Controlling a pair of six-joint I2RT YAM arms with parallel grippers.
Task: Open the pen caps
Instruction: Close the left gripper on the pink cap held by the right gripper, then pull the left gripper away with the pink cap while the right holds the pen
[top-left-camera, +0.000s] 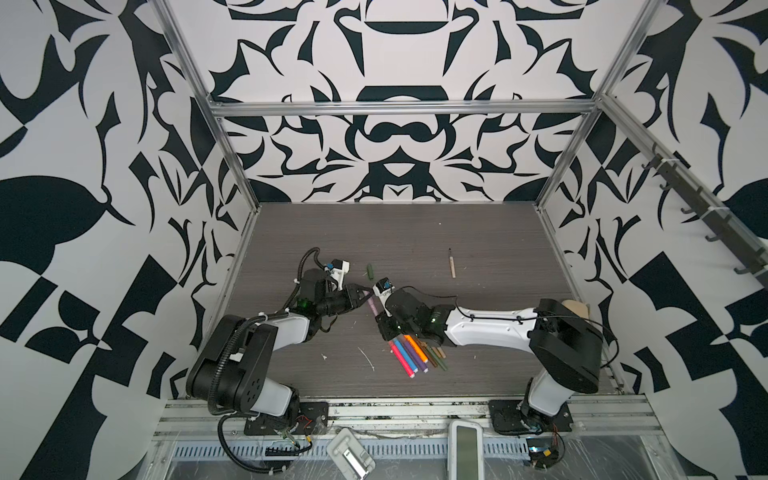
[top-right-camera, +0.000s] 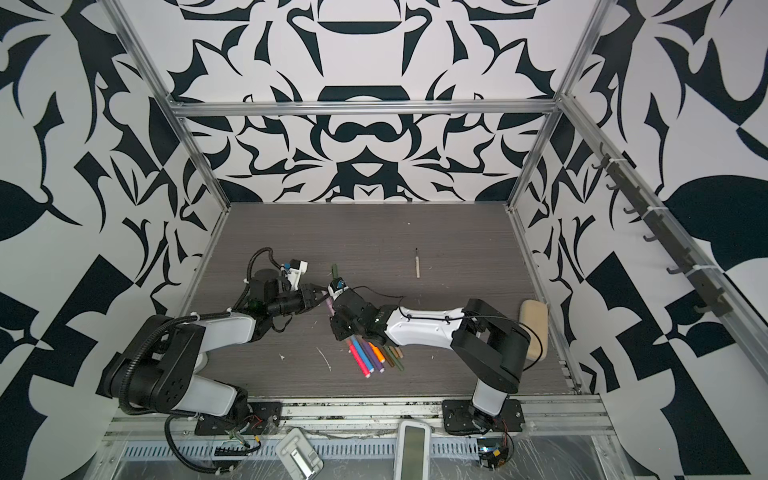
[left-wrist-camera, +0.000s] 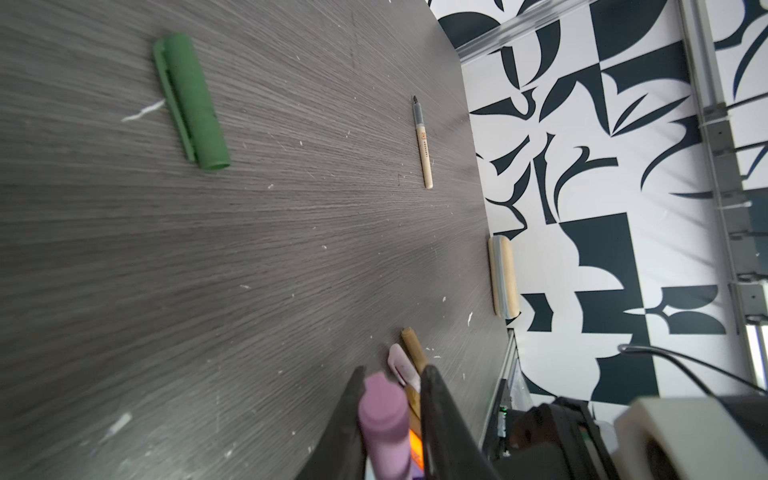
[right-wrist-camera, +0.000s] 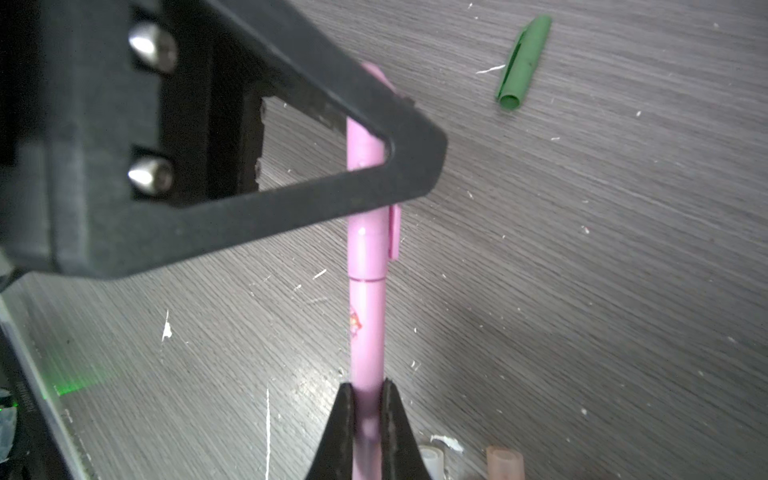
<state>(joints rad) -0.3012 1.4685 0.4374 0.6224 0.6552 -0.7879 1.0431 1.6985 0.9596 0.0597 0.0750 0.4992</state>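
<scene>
Lilac-pink is the pen (right-wrist-camera: 368, 332) that you hold between both arms, over the grey table (top-left-camera: 415, 232) near its middle. The right gripper (right-wrist-camera: 368, 409) pinches the barrel, its two black fingers pressed against it from both sides. The cap (right-wrist-camera: 368, 249) sits on the pen, and the seam to the barrel is closed, so it is not yet pulled off.

The left gripper (left-wrist-camera: 395, 370) stands around the cap end. In the left wrist view you see one finger on each side of the cap, but a narrow slit shows on one side; I cannot tell if the fingers press on it or only surround it.

A dark green cap (top-left-camera: 370, 271) lies alone on the table, just beyond the two grippers in both top views; a tan pen (top-left-camera: 452, 266) with a bare tip lies well apart, more to the right. The other pens (top-left-camera: 415, 353) lie in a bundle partly under the right wrist: pink, blue, purple and orange side by side, and thinner brownish ones beside them.
</scene>
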